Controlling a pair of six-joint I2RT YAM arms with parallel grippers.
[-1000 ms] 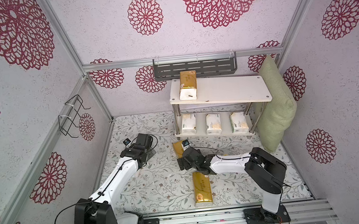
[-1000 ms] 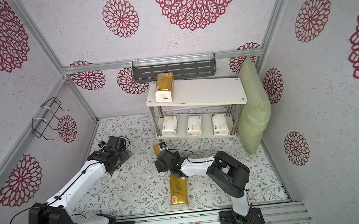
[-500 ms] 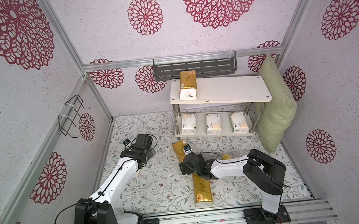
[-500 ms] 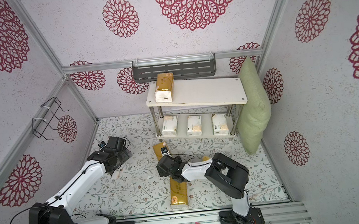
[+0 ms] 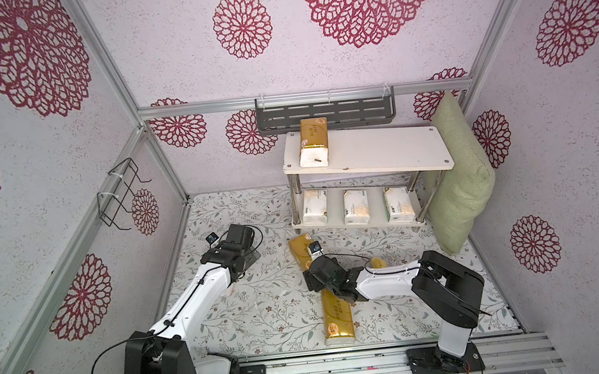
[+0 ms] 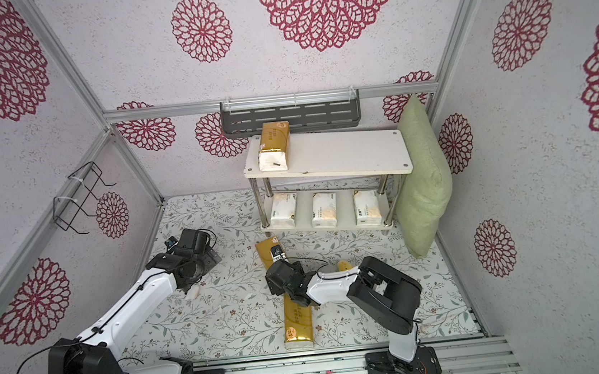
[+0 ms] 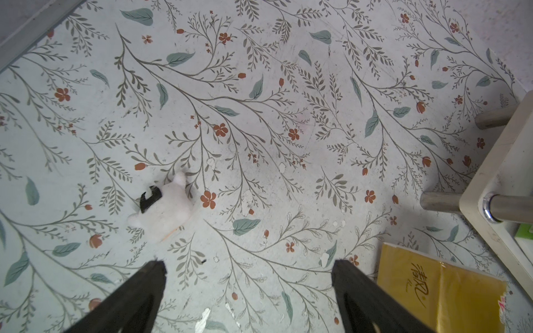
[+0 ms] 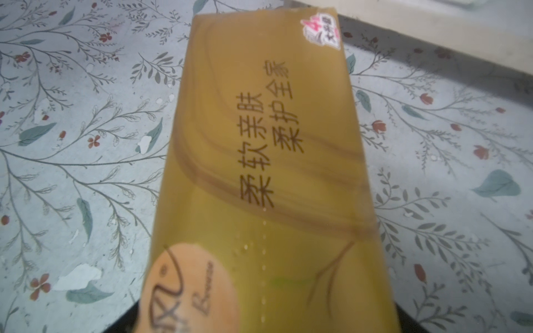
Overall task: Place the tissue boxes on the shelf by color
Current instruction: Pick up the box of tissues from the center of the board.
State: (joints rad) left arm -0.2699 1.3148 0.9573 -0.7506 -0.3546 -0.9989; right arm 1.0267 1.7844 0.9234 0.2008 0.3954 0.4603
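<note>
A gold tissue box (image 5: 298, 250) lies on the floor in front of the shelf (image 5: 380, 150). My right gripper (image 5: 311, 271) is down over its near end. In the right wrist view the pack (image 8: 259, 173) fills the space between the jaws, which are still closing, so the gripper is not yet shut on it. A second gold pack (image 5: 336, 315) lies nearer the front, partly under the right arm. A third gold one (image 5: 313, 145) lies on the top board. Three white packs (image 5: 356, 212) sit on the lower board. My left gripper (image 7: 248, 266) hangs open over bare floor.
A green pillow (image 5: 458, 180) leans against the shelf's right end. A grey slotted rack (image 5: 324, 114) hangs on the back wall and a black wire rack (image 5: 120, 194) on the left wall. A small yellow lump (image 5: 378, 262) lies behind the right arm. A white scrap (image 7: 167, 204) lies under the left gripper.
My right gripper slid back along the gold pack toward the front, and its jaws began to close on the pack's near end. The left arm has not moved.
</note>
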